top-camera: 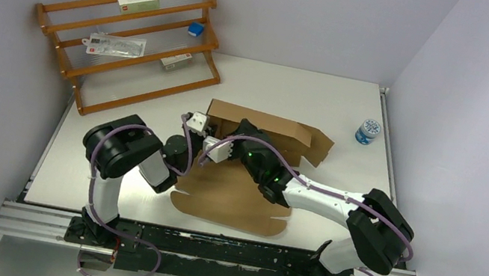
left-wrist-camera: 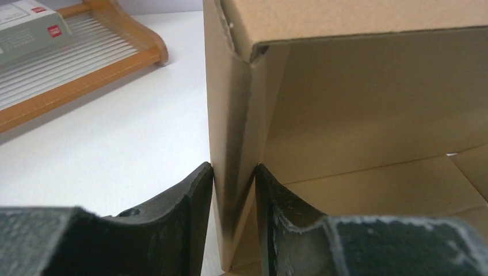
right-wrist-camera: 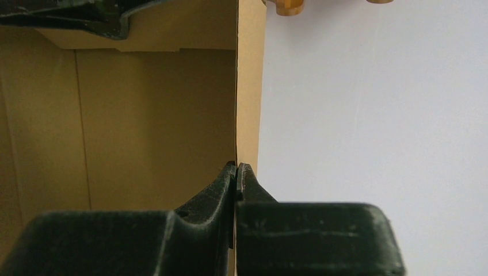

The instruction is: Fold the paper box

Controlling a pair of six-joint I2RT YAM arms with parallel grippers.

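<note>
Brown corrugated cardboard box [top-camera: 230,200] sits half erected mid white counter [top-camera: 295,90]. Left end effector [left-wrist-camera: 234,184] pinches the doubled left side wall, likely to hold it upright. Right end effector [right-wrist-camera: 236,172] is closed on a wall edge, pinching it between the tips, probably bracing.
</note>
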